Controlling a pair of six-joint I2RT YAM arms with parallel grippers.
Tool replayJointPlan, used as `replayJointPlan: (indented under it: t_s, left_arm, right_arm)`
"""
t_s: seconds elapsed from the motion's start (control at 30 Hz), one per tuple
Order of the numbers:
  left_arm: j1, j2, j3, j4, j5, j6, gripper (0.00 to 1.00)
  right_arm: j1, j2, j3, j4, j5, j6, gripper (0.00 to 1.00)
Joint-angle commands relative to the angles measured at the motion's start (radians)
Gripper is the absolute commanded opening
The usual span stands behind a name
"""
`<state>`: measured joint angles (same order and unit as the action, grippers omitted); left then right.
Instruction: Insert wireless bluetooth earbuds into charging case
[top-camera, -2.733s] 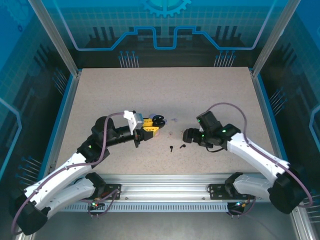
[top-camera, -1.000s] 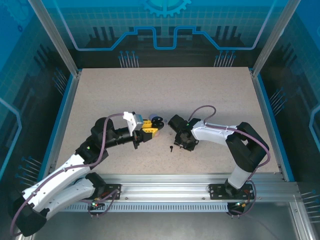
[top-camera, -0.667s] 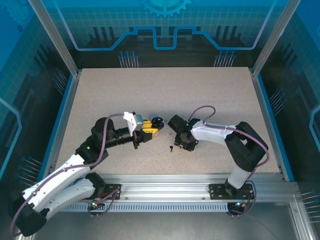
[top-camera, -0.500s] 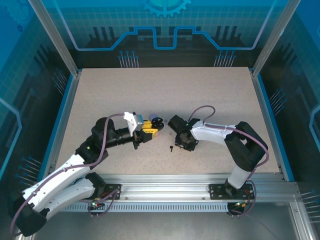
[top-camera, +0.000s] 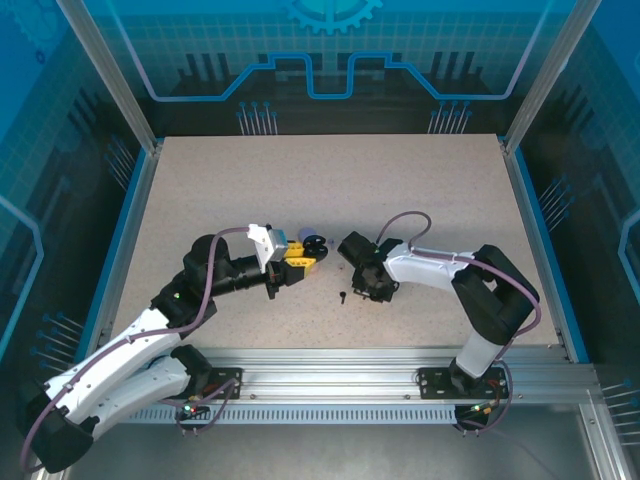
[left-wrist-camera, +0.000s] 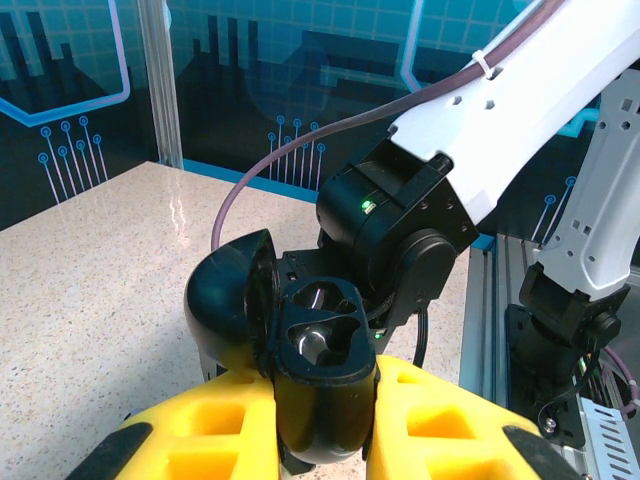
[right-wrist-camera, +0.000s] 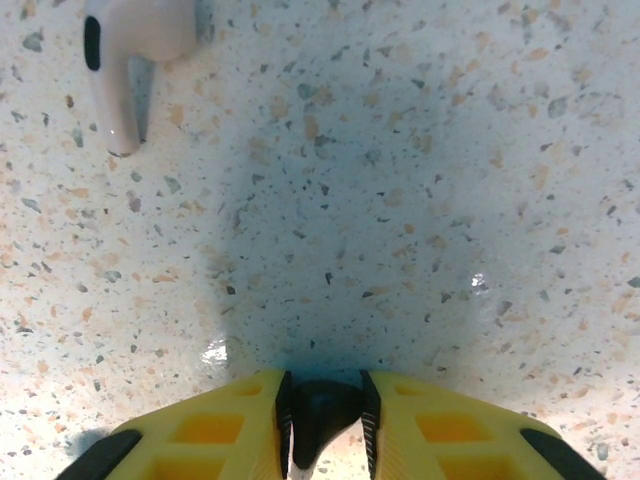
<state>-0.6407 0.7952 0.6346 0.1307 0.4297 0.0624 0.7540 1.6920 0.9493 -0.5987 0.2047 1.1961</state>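
Note:
My left gripper (top-camera: 306, 254) is shut on an open black charging case (left-wrist-camera: 322, 370), held well above the table. Its lid (left-wrist-camera: 232, 292) hangs open to the left and both sockets (left-wrist-camera: 318, 338) are empty. My right gripper (top-camera: 367, 287) points down at the table just right of the case. It is part open, with a black earbud (right-wrist-camera: 320, 418) between the yellow fingers (right-wrist-camera: 455, 440). A second black earbud (top-camera: 343, 296) lies on the table left of that gripper. A pale earbud (right-wrist-camera: 122, 55) lies on the table ahead of the right gripper.
The right arm's wrist housing (left-wrist-camera: 400, 235) sits close behind the held case. The speckled table (top-camera: 330, 180) stretches open toward the back. A metal rail (top-camera: 330, 365) runs along the near edge, and blue-trimmed walls (top-camera: 130, 220) enclose the sides.
The right arm shifted slightly left, and its gripper came down and partly closed around one of the two black earbuds. The left gripper with the case barely moved.

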Motion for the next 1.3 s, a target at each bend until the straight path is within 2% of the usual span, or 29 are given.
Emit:
replayJointPlan:
  t_s: [0.0,0.57,0.83,1.27]
  left_arm:
    - [-0.009,-0.011,0.036,-0.006,-0.013,0.01,0.06]
    - [-0.013,-0.012,0.04,-0.018,-0.022,0.015,0.06]
    - [-0.015,-0.012,0.04,-0.014,-0.024,0.018,0.06]
    - [-0.016,-0.017,0.048,-0.029,-0.028,0.026,0.06]
  right_arm:
    - [-0.014,0.023,-0.035,0.094,-0.03,-0.031,0.27]
    - [-0.016,0.052,0.039,0.003,0.018,-0.131,0.3]
    - [-0.009,-0.003,0.064,-0.046,0.042,-0.115,0.33]
    - [-0.005,0.026,0.059,-0.037,0.022,-0.099,0.36]
